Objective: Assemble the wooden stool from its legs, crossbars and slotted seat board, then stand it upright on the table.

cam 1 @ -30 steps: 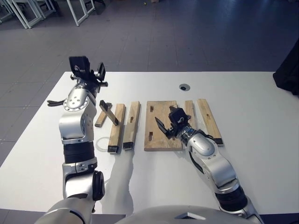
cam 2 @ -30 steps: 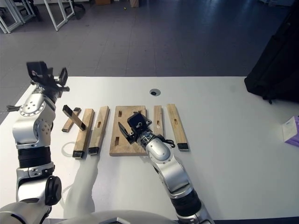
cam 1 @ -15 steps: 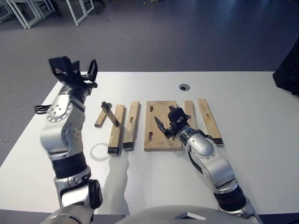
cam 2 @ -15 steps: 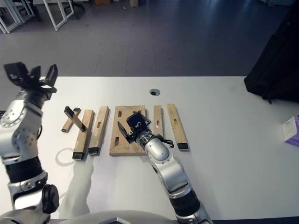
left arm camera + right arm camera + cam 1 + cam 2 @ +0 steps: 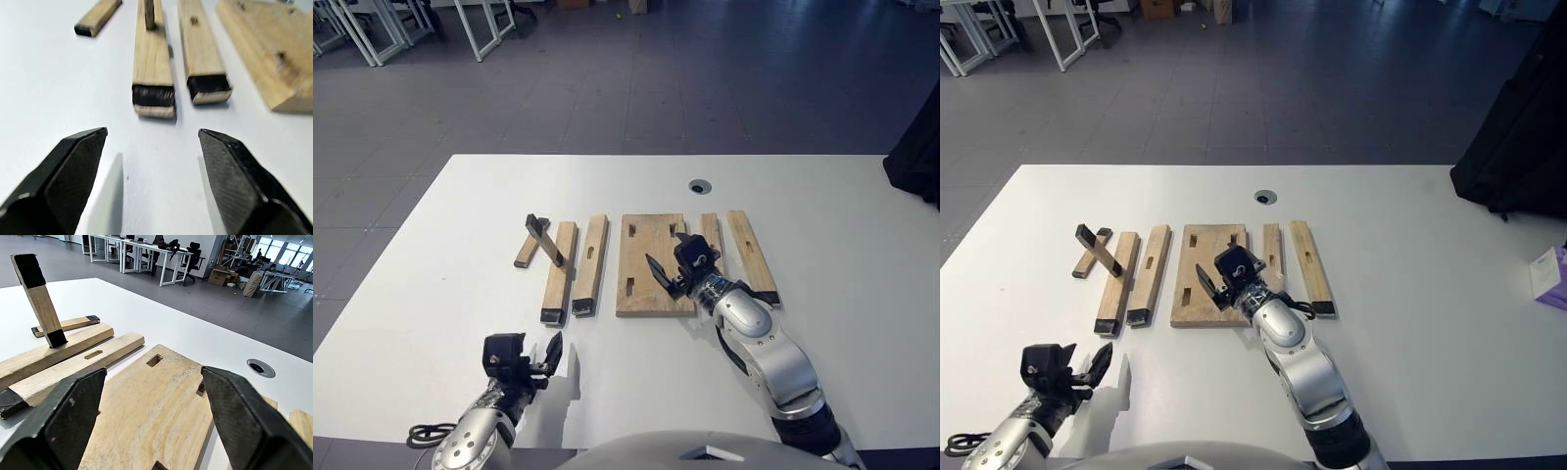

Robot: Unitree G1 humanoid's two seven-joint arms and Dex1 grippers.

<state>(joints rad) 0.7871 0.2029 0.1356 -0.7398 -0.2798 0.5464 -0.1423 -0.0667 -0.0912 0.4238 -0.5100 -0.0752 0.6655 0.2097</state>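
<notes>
The slotted seat board [image 5: 651, 262] lies flat mid-table. Two legs [image 5: 558, 269] [image 5: 590, 262] lie to its left, two more [image 5: 710, 235] [image 5: 751, 253] to its right. One dark-tipped crossbar [image 5: 544, 240] stands tilted in the leftmost leg's slot; another [image 5: 525, 250] lies flat beside it. My right gripper [image 5: 671, 262] hovers open just over the board's near right part, its fingers [image 5: 73, 416] spread above the slots. My left gripper [image 5: 527, 354] is open, low at the table's near edge, pointing at the leg ends [image 5: 154, 95].
A round cable hole [image 5: 700, 183] sits behind the board. A black bag [image 5: 915, 157] stands off the table's right edge and a small box [image 5: 1552, 274] lies at the far right. A black cable [image 5: 431, 431] trails beside my left arm.
My left arm has dropped from high over the table's far left to low at the near edge, gripper still open. The right gripper has barely moved.
</notes>
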